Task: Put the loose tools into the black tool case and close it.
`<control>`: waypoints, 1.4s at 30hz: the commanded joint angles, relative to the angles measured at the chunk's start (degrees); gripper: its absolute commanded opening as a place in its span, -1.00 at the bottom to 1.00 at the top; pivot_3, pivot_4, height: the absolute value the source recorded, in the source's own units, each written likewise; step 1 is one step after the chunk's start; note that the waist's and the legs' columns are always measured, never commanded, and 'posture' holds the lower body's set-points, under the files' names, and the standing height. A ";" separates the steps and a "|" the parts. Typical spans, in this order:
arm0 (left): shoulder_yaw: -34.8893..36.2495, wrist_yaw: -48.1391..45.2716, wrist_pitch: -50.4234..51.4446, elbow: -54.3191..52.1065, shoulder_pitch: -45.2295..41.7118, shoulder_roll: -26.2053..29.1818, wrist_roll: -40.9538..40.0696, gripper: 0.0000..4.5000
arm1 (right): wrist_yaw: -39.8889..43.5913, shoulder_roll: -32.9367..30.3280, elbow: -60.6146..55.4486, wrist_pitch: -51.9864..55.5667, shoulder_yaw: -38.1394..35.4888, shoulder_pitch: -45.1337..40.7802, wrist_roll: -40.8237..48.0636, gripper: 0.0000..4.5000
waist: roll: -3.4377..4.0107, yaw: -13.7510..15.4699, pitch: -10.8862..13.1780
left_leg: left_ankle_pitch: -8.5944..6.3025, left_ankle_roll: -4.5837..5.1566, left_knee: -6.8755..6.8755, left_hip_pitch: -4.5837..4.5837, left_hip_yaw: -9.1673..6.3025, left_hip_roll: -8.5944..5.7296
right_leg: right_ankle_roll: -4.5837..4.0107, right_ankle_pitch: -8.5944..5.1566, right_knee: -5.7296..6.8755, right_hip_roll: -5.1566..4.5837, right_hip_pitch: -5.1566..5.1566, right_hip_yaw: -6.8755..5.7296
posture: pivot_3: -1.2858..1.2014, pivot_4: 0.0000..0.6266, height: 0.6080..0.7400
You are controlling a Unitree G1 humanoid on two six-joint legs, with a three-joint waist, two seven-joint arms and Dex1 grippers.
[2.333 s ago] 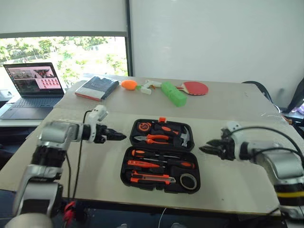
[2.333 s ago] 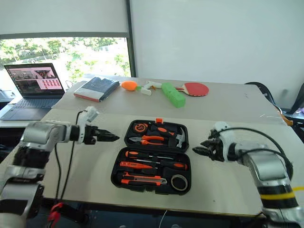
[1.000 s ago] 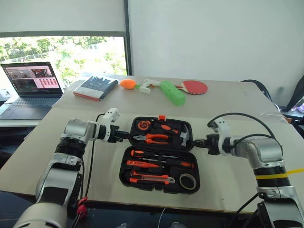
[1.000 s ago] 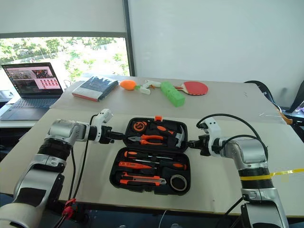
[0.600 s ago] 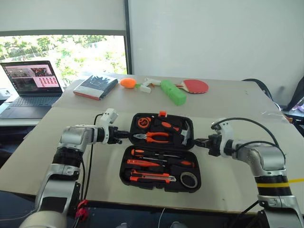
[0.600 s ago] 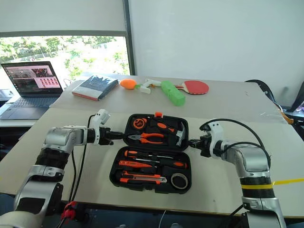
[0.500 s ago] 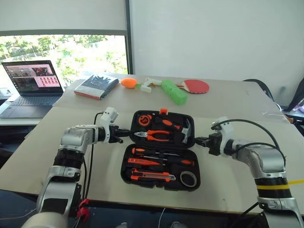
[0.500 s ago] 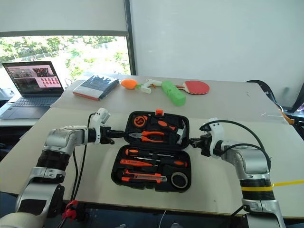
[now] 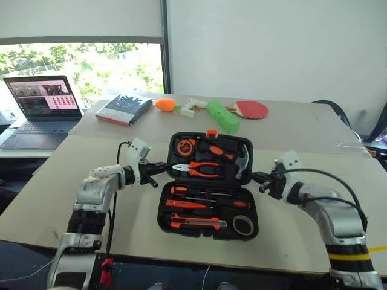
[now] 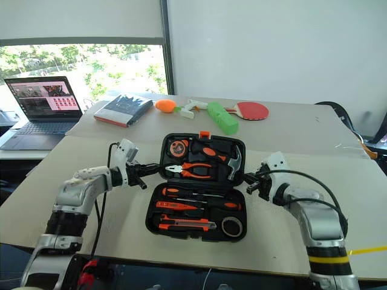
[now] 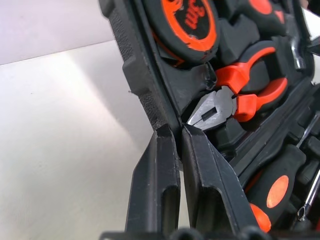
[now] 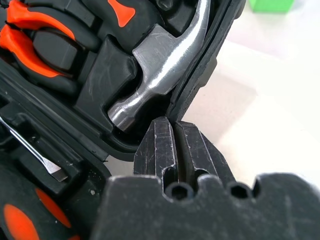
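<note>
Both grippers are pinched in on the far half of the black moulded-plastic tool case (image 9: 208,187), one from each side. The left gripper (image 11: 179,145) has its two black fingers (image 11: 155,185) almost together, clamped on the thin left rim of that half, right by the silver nose of the orange-handled pliers (image 11: 235,97). The right gripper (image 12: 174,137) shows the same: fingers (image 12: 200,150) nearly closed, nipping the right rim just beside the shiny steel hammer head (image 12: 155,75). The case lies open in the middle of the pale beige surface (image 9: 48,187), its far half tilted up off the surface, the near half flat. Orange-and-black tools sit in their slots: a round orange tape measure (image 9: 185,145), screwdrivers (image 9: 205,202), an orange utility knife (image 9: 195,223) and a small black tape roll (image 9: 243,225) at the near right corner
</note>
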 commanded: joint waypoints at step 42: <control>-0.30 6.91 -23.33 -10.66 13.24 1.33 2.94 0.08 | -20.17 -6.75 5.85 -69.42 2.57 19.61 -32.19 -1.00 | 0.03 -0.04 -0.02 | 0.07 -0.11 -0.02 0.56 0.08 0.00 | -0.02 0.10 0.01 0.00 0.46 0.08 | 0.03 -0.52 0.94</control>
